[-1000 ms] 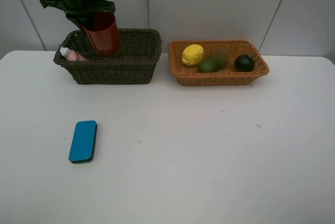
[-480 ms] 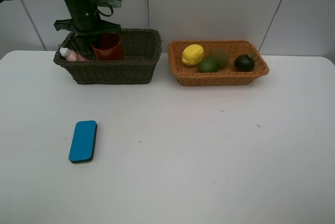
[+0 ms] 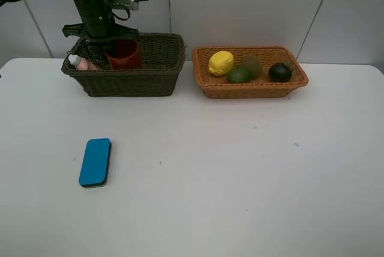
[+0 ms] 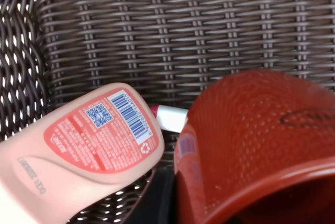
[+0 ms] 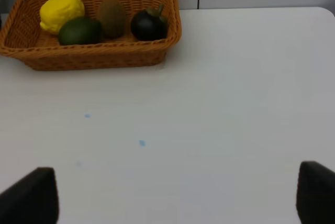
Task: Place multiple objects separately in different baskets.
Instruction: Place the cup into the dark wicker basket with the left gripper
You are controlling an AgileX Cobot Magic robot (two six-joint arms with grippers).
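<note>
Overhead, the left arm reaches steeply down into the dark olive-brown basket, its gripper clamped on the red cup beside the pink bottle; the right gripper hangs spread above the table

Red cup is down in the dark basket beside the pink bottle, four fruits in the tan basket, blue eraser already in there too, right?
Not the eraser. The exterior high view shows the blue eraser lying on the table, outside both baskets. The rest stands.
</note>
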